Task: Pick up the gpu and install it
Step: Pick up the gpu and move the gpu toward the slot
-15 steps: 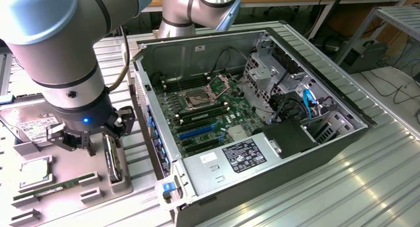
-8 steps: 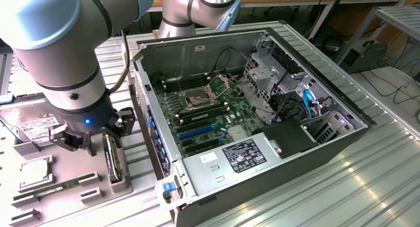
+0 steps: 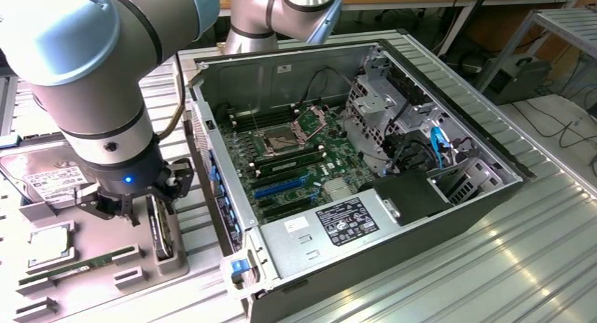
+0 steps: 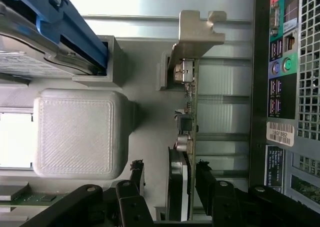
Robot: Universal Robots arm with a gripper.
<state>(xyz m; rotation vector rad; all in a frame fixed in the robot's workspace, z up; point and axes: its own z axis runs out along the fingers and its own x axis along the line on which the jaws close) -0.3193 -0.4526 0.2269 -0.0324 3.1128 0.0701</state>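
The upright gpu (image 4: pixel 189 112) is being straddled by the spread claw (image 4: pixel 171 177); careful centring on the card is being called for.

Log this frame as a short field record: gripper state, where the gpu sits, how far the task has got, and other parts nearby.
gripper: open, low over the gpu, one finger on each side of the card
gpu: standing on edge in a slot of the grey holder, beside the computer case
progress: gpu not lifted, not installed
computer case: side open, motherboard exposed
other parts on holder: hard drive, memory stick
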